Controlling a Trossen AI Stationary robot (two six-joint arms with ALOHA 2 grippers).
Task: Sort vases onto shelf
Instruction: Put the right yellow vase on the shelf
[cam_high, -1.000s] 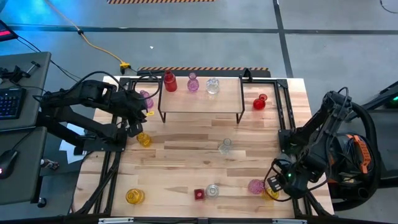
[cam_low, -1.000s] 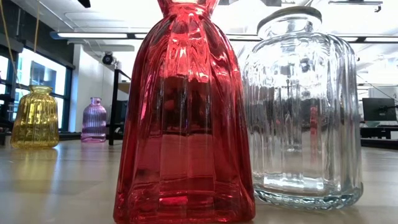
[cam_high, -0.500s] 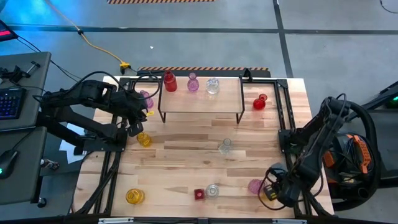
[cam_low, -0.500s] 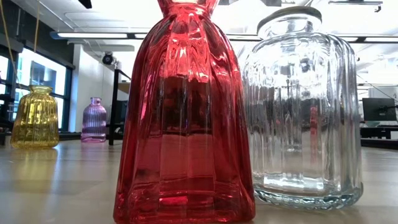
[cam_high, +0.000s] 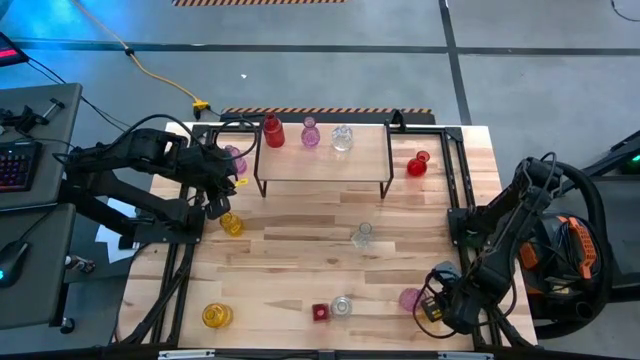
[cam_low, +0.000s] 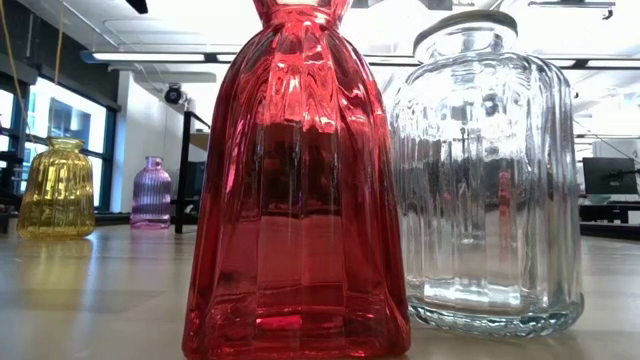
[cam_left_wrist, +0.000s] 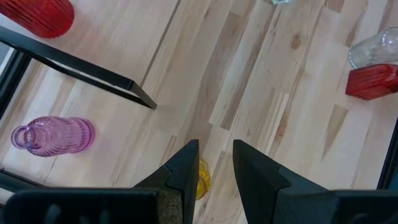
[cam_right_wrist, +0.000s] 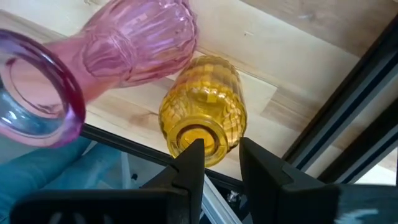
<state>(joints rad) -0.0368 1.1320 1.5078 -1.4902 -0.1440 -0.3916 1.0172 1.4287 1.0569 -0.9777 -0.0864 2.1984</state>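
Note:
On the shelf (cam_high: 322, 168), along its far edge, stand a red vase (cam_high: 272, 131), a pink vase (cam_high: 310, 133) and a clear vase (cam_high: 342, 137). The other vases stand on the table. My right gripper (cam_right_wrist: 217, 158) is open at the near right corner. It points down over a yellow vase (cam_right_wrist: 202, 118), which stands right next to a pink vase (cam_right_wrist: 130, 43). One fingertip (cam_right_wrist: 193, 155) is over the yellow vase's mouth and the other is beside its neck. My left gripper (cam_left_wrist: 214, 158) waits open above a yellow vase (cam_left_wrist: 203, 177) at the table's left. My right gripper comes at the yellow vase's mouth (cam_right_wrist: 186, 135) from above, pointing down. I cannot tell whether a fingertip touches the rim. The vase stands upright on the table.
A red vase (cam_high: 418, 164), a clear vase (cam_high: 363, 235), a purple vase (cam_high: 234, 158) and a yellow vase (cam_high: 231, 223) stand around the shelf. A yellow vase (cam_high: 216, 316), a red vase (cam_low: 295, 190) and a clear vase (cam_low: 490, 180) stand at the near edge. Black frame rails (cam_right_wrist: 348, 106) border the right corner.
My right gripper has sunk toward the near right corner, down over the yellow vase, and now covers most of it in the high view. No vase has moved.

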